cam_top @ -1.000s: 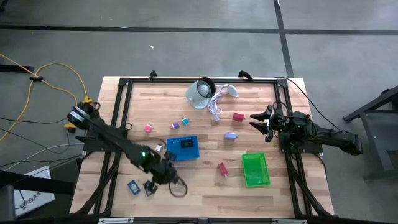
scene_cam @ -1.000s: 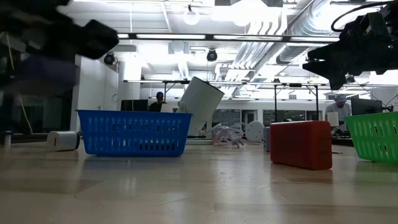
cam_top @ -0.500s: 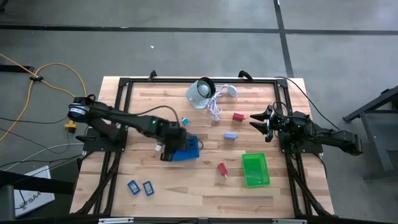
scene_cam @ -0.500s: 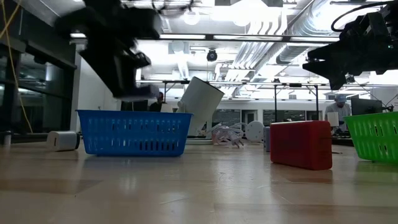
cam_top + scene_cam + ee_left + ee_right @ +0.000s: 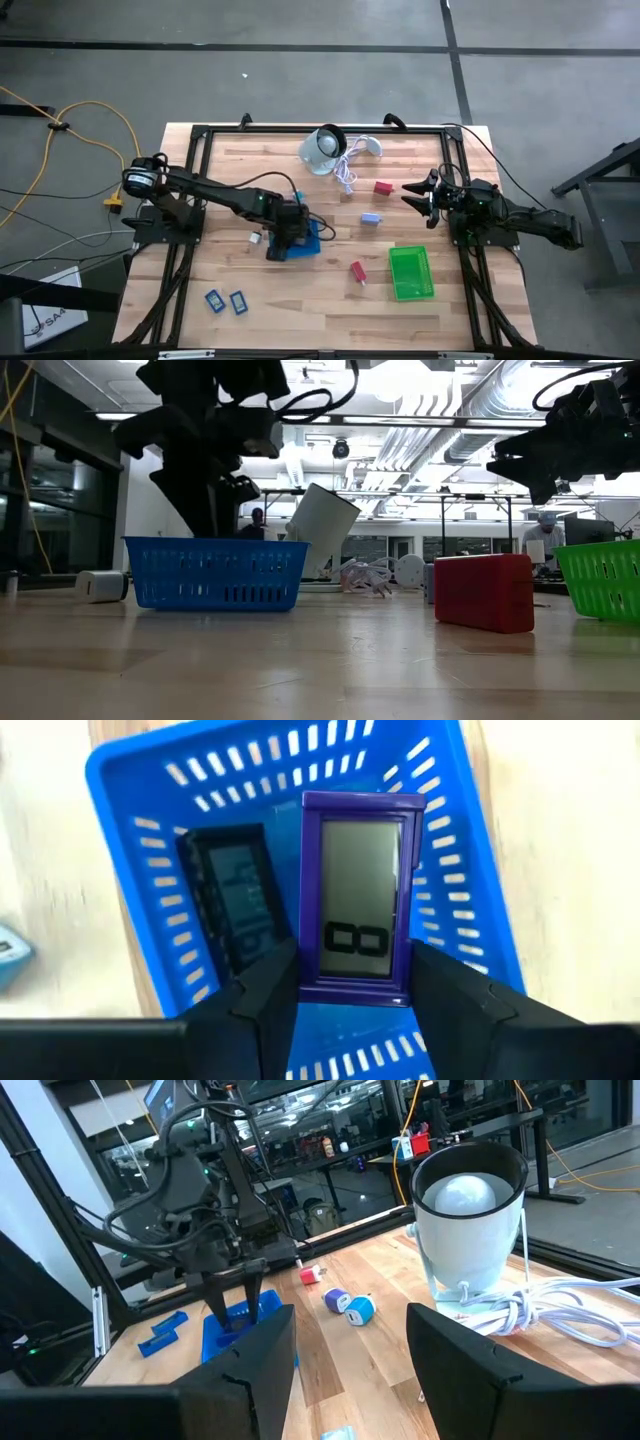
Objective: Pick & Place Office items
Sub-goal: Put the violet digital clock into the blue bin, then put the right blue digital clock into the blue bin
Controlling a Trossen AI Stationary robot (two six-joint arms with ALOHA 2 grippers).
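My left gripper (image 5: 289, 238) stands over the blue mesh basket (image 5: 308, 240), fingers pointing down into it, shut on a purple-framed rectangle with a grey display (image 5: 358, 910). A dark blue-black rectangle (image 5: 232, 910) lies on the basket's floor beside it. Two more blue rectangles (image 5: 214, 299) (image 5: 238, 301) lie flat near the table's near-left edge. My right gripper (image 5: 408, 192) hangs open above the table's right side, touching nothing. Near it lie a red block (image 5: 382, 187) and a pale blue block (image 5: 371, 218). My left gripper pinches the purple-framed rectangle between its two fingers (image 5: 270, 985), one on each long side edge, near one short end (image 5: 352, 992). It comes from above, fingers along the piece. The rest of the piece sticks out past the fingertips over the basket's inside.
A green mesh basket (image 5: 411, 272) stands near the right, with another red block (image 5: 357, 270) beside it. The white round device (image 5: 322, 148) and its cable (image 5: 347, 175) sit at the far edge. Small pink, purple and blue bits (image 5: 335, 1300) lie far-left of the blue basket.
My left gripper, carrying the purple-framed rectangle, has swung from the table's near-left area, beside the two blue rectangles, toward the far right to the blue basket. It has then come down until its fingers reach the basket's rim. The right arm has kept still.
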